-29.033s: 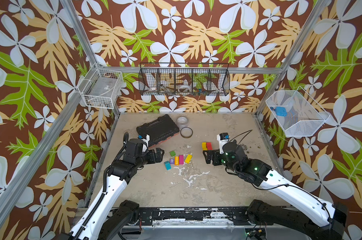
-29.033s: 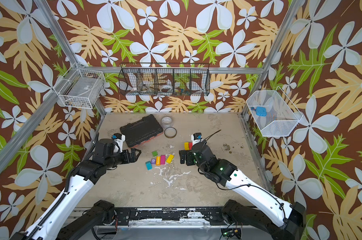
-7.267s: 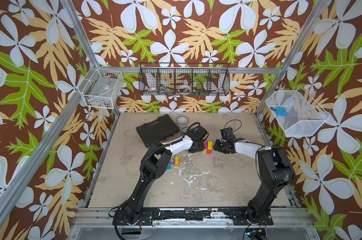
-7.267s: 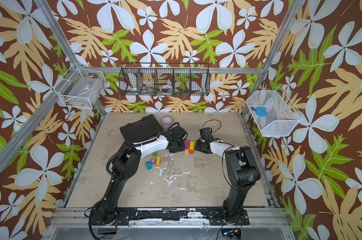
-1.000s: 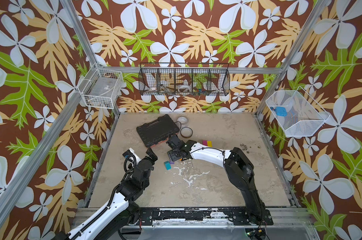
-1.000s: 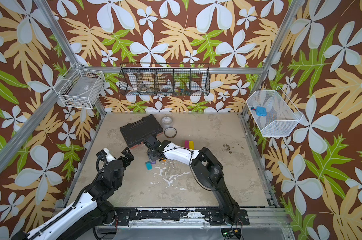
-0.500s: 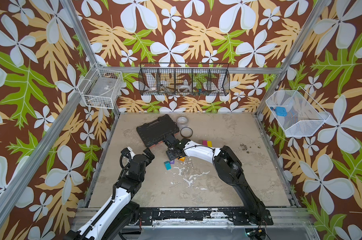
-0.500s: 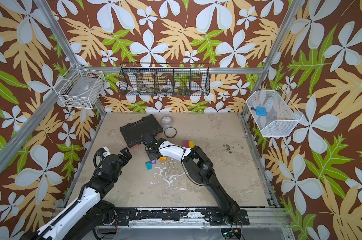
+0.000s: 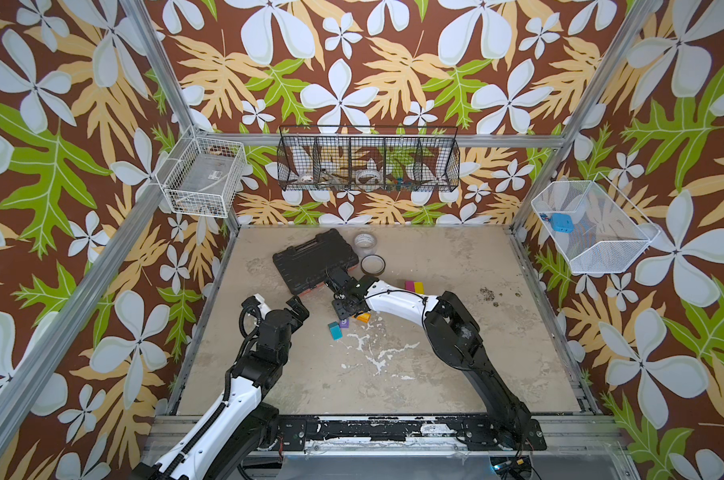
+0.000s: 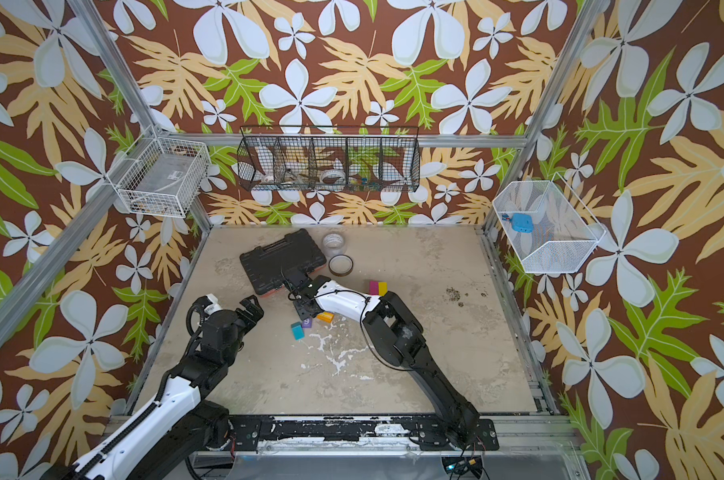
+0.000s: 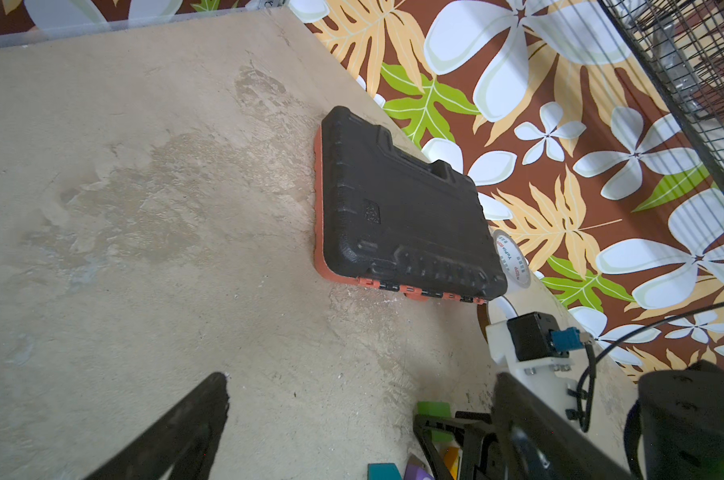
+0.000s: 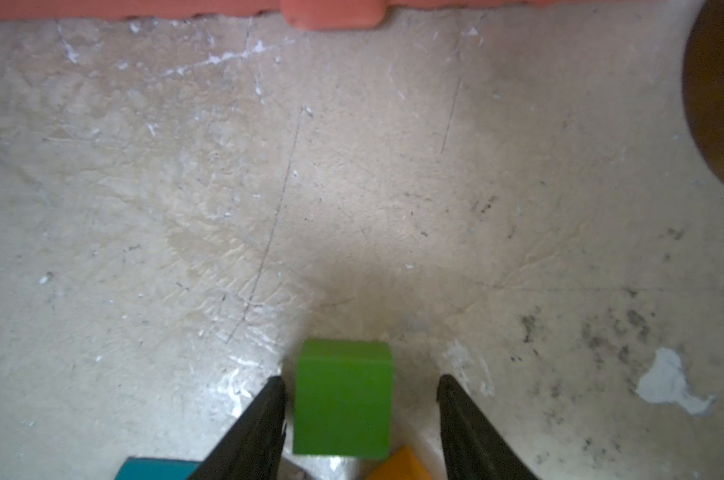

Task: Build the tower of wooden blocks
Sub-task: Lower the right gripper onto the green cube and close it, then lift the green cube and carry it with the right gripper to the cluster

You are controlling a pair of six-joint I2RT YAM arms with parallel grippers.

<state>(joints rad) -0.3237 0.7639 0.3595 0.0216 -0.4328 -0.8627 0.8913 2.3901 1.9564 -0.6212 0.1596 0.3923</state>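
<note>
Squarely between our parted right fingers (image 12: pixel 260 436), green cube (image 12: pixel 343 399) flat on the table (image 12: pixel 352 187), faces parallel to them, teal block (image 12: pixel 156 469) and orange block (image 12: pixel 397 465) just beside, our left fingers (image 11: pixel 181 432) spread wide, holding nothing

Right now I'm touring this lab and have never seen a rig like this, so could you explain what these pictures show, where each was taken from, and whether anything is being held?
Two robot arms are mounted at the near edge of a table. Both top views come from one overhead camera head; the other two come from a camera on each arm's wrist. On the table lie a black tool case, tape rolls and small painted blocks: a teal block, a purple cube, an orange block, and magenta and yellow blocks farther right. The left end effector hangs wide open, holding nothing. The right end effector, in its wrist view, has open jaws straddling a green cube, with a gap on one side, so nothing is gripped yet.
</note>
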